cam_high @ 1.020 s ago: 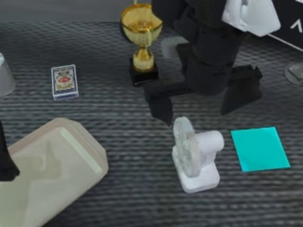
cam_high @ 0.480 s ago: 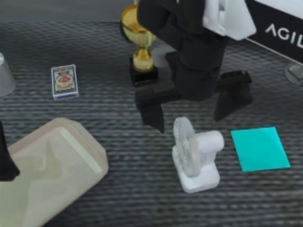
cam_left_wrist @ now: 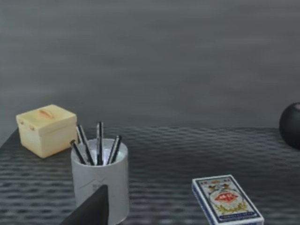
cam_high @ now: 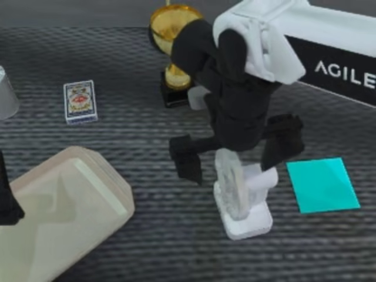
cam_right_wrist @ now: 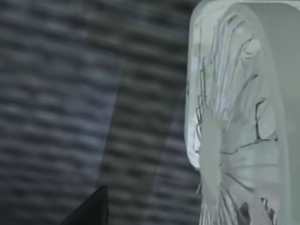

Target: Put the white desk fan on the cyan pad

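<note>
The white desk fan (cam_high: 244, 202) stands upright right of the table's middle, its round grille facing left. To its right, a small gap away, the cyan pad (cam_high: 322, 184) lies flat. My right gripper (cam_high: 234, 151) is open just above the fan's head, one finger (cam_high: 185, 158) left of the grille and the other over the motor housing's right side, neither touching. The right wrist view shows the grille (cam_right_wrist: 234, 140) close up. My left arm (cam_high: 6, 202) is parked at the table's left edge, with a single finger (cam_left_wrist: 91, 211) showing in its wrist view.
A gold trophy (cam_high: 175, 53) stands behind the right arm. A blue-and-white card box (cam_high: 80, 101) lies at the back left, a large cream jug (cam_high: 59, 217) at the front left. A pen cup (cam_left_wrist: 101, 180) and a yellow box (cam_left_wrist: 46, 129) sit at the far left.
My right gripper has come forward and down from behind the fan until its open fingers stand either side of the fan's head. The fan and the pad have not moved.
</note>
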Tool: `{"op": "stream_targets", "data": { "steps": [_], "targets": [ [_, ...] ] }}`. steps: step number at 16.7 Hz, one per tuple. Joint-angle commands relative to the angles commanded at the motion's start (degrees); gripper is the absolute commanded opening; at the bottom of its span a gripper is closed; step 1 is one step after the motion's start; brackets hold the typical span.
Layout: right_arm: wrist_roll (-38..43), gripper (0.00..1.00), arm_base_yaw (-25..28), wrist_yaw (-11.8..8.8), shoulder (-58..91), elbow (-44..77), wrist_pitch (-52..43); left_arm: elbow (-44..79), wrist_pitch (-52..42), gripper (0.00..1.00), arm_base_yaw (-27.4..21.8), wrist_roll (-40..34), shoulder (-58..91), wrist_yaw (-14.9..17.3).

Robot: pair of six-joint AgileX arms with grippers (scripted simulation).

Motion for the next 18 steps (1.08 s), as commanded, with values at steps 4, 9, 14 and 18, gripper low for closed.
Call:
{"op": "stream_targets", "data": {
  "steps": [4,9,14,18],
  "targets": [
    [0.0,0.92,0.0,0.0,0.0,-0.1,0.1,0.0,0.0,1.00,0.0,0.0,0.0,0.0],
    [0.0,0.55,0.0,0.0,0.0,-0.1,0.1,0.0,0.0,1.00,0.0,0.0,0.0,0.0],
    [0.0,0.17,0.0,0.0,0.0,-0.1,0.1,0.0,0.0,1.00,0.0,0.0,0.0,0.0],
    [0.0,0.00,0.0,0.0,0.0,-0.1,0.1,0.0,0.0,1.00,0.0,0.0,0.0,0.0]
  ]
}}
